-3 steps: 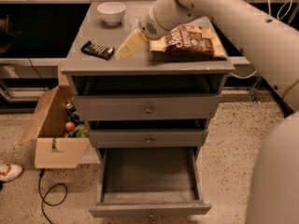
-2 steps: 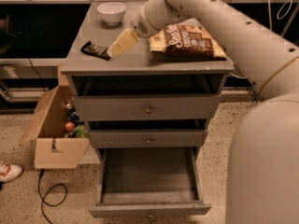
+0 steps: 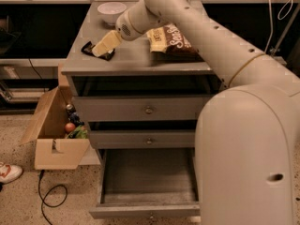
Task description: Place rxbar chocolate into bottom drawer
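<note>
The rxbar chocolate [image 3: 87, 48] lies near the left front edge of the tabletop [image 3: 136, 62]; only its dark left and right ends show, the middle being covered by the gripper [image 3: 104, 45]; its lettering cannot be read. The gripper sits slanted over the bar, its tip at the wrapper; whether its jaws are apart, together or clamped on the bar I cannot tell, nor whether they touch it. The robot arm [image 3: 197, 27] crosses the tabletop from the right and covers part of the brown snack bag [image 3: 169, 40]; the arm's bulky lower part [image 3: 248, 153] hides the right ends of all three drawers. The bottom drawer [image 3: 145, 211] stands pulled out, its inside bare where it shows; its knob shows just above the lower edge. The top drawer [image 3: 149, 109] and middle drawer [image 3: 149, 140] are above it. A white bowl [image 3: 111, 9] stands at the back of the tabletop. On the floor to the left is an open cardboard box [image 3: 56, 153] with small things inside, too dim to name; a shoe [image 3: 7, 171] is cut by the left edge; a black cable [image 3: 49, 198] loops nearby.

Since a second ago the gripper has travelled left from beside the snack bag to over the bar; the bar, bag and bowl have stayed put.
</note>
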You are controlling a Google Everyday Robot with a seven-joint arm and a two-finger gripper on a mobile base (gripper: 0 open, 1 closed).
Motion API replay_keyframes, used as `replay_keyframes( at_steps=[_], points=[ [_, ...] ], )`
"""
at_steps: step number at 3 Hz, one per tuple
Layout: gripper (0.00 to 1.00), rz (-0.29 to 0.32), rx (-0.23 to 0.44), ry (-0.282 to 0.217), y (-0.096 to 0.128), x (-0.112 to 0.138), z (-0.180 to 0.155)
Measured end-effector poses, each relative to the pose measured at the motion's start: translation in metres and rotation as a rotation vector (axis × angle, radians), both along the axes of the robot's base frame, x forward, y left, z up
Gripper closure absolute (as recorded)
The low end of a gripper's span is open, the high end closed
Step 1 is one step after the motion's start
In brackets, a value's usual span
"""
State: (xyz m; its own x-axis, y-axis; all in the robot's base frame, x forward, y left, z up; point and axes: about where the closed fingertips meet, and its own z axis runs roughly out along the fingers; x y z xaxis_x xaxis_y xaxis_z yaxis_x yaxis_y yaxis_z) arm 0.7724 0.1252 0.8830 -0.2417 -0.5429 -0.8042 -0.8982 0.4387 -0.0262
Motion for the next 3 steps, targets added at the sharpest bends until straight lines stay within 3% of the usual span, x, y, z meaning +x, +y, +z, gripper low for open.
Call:
replay_keyframes(
  at_steps=[2,3],
  points=[
    [0.00,0.006,0.050,0.013,0.047,0.028,-0.031],
    [0.00,0.010,0.055,0.013,0.057,0.035,-0.042]
  ],
)
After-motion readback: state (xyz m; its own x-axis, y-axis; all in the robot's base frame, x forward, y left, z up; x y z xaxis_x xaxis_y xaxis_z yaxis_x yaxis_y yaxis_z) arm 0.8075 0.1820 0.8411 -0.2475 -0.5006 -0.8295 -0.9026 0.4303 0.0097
